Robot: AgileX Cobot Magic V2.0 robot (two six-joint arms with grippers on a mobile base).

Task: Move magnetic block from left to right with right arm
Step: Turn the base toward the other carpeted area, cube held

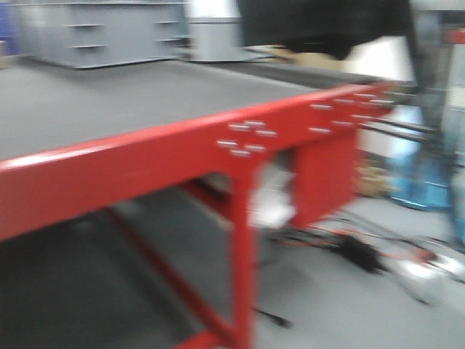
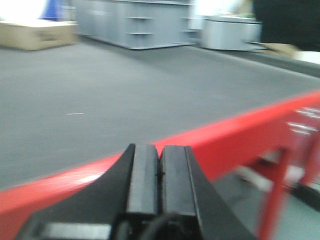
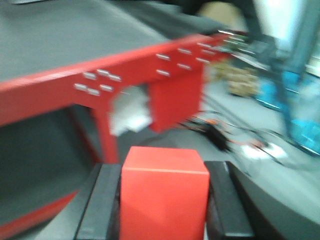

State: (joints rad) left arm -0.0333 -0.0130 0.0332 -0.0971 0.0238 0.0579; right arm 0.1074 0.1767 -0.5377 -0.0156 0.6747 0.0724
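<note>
Right gripper [image 3: 165, 172] was seen clamped on the magnetic block [image 3: 164, 200], one plain red cube held between two black fingers [image 3: 102, 200] at six o'clock in the right wrist view. No writing or label was seen on the cube's faces. The block was held clear of the red-framed table [image 3: 50, 92], whose edge ran from nine o'clock towards one o'clock beyond it. One cluster of bolt heads [image 3: 97, 81] was seen on the frame at ten o'clock. Six were counted there, though the blur left the count unsure.

The left gripper [image 2: 160, 150] was shown at six o'clock in the left wrist view, its two black fingers pressed together with nothing between them. It was placed just outside the table's red edge. A grey mat [image 2: 125, 95] covered the table top. One cardboard box [image 2: 35, 32] was seen at ten o'clock on the far part of the mat, and its dark print was too blurred to be read. One grey cabinet [image 2: 135, 22] with recessed handles was seen at twelve o'clock.

In the front view, blue bins [image 1: 421, 174] were seen at three o'clock and a tangle of cables [image 1: 363, 251] lay on the floor at four o'clock. Neither could be counted through the blur.
</note>
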